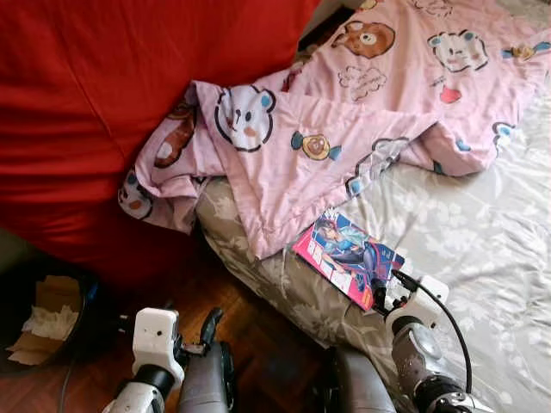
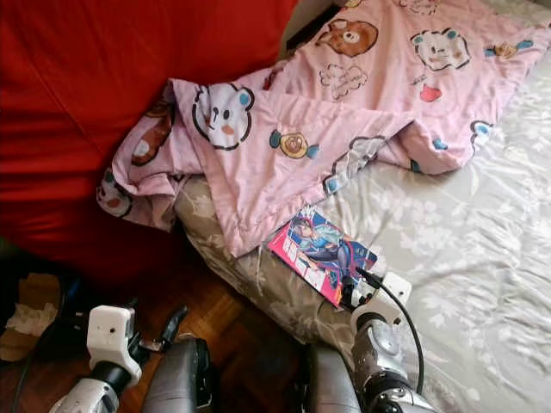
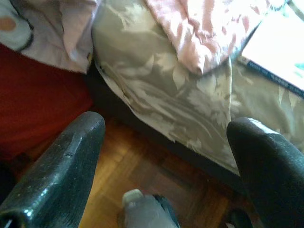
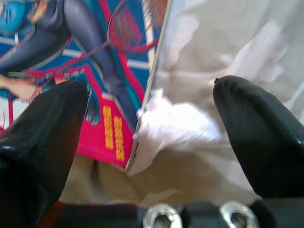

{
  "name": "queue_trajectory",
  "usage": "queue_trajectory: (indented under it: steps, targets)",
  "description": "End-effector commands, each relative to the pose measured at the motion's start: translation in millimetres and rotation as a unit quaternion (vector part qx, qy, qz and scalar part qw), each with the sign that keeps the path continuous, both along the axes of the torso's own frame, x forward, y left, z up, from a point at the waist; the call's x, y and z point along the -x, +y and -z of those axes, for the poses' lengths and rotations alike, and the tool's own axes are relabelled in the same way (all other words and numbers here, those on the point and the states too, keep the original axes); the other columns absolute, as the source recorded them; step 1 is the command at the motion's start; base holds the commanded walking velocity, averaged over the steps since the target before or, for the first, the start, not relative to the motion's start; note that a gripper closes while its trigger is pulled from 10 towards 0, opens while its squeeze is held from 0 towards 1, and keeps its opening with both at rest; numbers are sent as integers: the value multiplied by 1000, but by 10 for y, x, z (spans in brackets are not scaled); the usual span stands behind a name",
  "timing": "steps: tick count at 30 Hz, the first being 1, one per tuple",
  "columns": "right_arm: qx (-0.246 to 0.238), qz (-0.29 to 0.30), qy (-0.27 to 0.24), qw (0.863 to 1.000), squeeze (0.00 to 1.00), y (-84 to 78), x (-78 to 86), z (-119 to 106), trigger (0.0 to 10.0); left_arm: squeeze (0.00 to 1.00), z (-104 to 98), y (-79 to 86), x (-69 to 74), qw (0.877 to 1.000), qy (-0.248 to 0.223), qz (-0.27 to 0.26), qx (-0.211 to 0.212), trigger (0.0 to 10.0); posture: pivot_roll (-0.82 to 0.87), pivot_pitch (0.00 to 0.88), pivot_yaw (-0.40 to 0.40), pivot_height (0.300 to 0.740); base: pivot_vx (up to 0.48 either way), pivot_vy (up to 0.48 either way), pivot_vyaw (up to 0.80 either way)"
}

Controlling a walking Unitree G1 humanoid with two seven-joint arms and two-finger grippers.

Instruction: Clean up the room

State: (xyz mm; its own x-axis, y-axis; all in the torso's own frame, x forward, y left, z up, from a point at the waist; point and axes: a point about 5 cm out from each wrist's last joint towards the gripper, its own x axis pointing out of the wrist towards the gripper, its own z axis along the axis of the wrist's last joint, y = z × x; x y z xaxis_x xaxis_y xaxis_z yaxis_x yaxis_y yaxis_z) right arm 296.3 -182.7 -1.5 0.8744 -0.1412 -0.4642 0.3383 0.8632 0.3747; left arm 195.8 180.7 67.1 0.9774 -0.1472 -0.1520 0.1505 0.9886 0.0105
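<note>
Fingers (image 4: 256,137) over floral bedsheet (image 1: 482,241)

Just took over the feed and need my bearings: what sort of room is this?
Most likely a bedroom: a bed with a floral sheet, a pink cartoon-bear blanket rumpled across it, and a comic book near its edge.

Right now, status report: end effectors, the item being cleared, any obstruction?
Right end effector open, at the comic book corner on the bed. Left end effector open, idle over floor. Pink blanket clear of book.
</note>
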Motion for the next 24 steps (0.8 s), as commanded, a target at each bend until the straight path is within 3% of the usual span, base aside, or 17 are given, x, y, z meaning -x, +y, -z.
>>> queue_trajectory:
  steps: [1,7,8,10,24]
  targets:
    - [-12,0,25,1000,0,21,92,103,10000,0,32,17,68,1000,16,2,-1,10000,66,385,7,640,0,0,0]
    - [-15,-5,18,1000,0,41,71,83,10000,0,37,30,115,1000,24,3,-4,10000,68,399,10,640,0,0,0]
    - [-14,-6,16,1000,0,40,65,77,5412,0,38,29,120,1000,26,6,-7,10000,68,400,9,640,0,0,0]
    - [-14,-7,14,1000,0,39,60,72,0,0,37,39,125,1000,27,5,-8,10000,69,401,9,640,0,0,0]
    - [-17,-11,12,1000,0,57,80,88,0,0,37,154,110,999,27,-3,-24,10000,65,397,11,640,0,0,0]
